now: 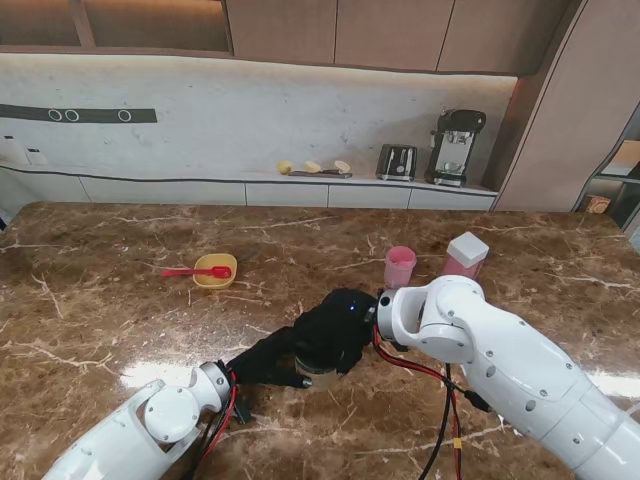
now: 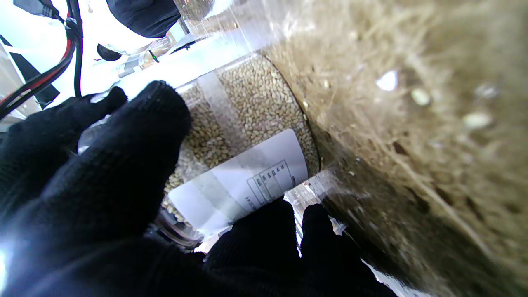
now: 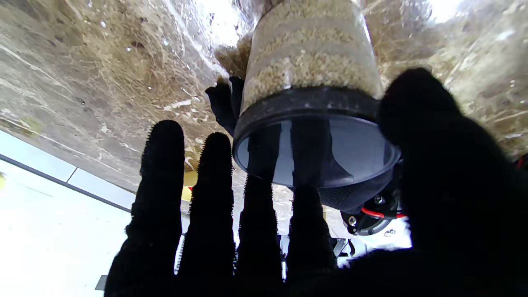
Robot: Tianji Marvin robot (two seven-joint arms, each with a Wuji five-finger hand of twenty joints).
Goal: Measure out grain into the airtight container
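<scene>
Already clamped around the grain jar [image 2: 247,136] by the left hand [image 1: 268,360], near the table's [image 1: 100,330] front edge. Hovering spread over the jar's black lid [image 3: 313,136], the right hand [image 1: 335,330], gripping nothing. Likely risks: lid twisted while the jar spins in a loose hold, or tipping and spilling grain. Well beyond the jar, pink cup [image 1: 399,266] and pink container [image 1: 464,255].

Glossy white arm shells [image 1: 520,365], black knit-gloved robot hands [image 1: 335,330] (five-fingered), red and black cables [image 1: 447,400]

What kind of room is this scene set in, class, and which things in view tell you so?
Most likely a kitchen: a toaster and a coffee machine stand on the back counter, below wall cabinets.
</scene>
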